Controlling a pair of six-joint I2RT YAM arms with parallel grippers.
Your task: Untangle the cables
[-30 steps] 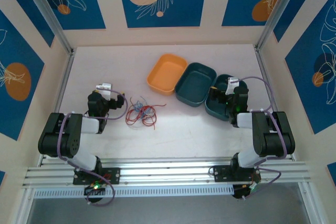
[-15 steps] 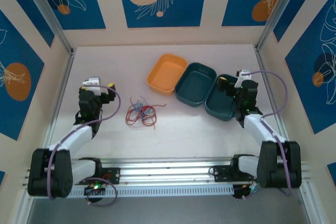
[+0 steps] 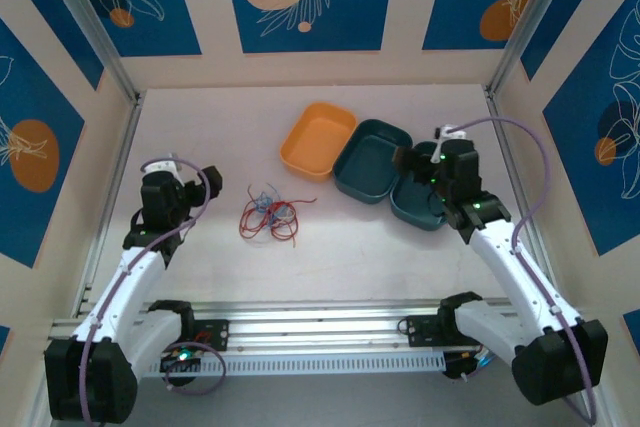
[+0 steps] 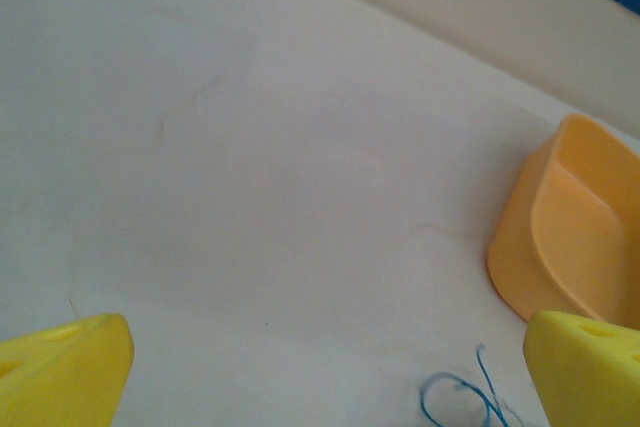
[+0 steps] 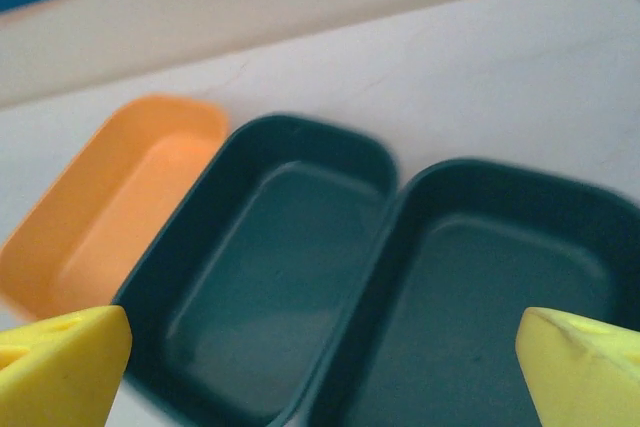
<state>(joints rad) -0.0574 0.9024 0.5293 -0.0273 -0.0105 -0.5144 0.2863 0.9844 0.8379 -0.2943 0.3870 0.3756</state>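
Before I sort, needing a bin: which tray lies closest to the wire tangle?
The orange tray, leftmost; both teal trays sit farther from the cables.

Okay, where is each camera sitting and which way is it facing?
Top external: above and behind the bases, looking down on the table; the left arm and right arm show.
Left wrist: on the left gripper, raised over the table, facing bare table and the back wall, the orange tray at the right edge; its yellow fingertips show.
Right wrist: on the right gripper, facing the two teal trays; its yellow fingertips show.
Shared: both wrist views catch the orange tray.
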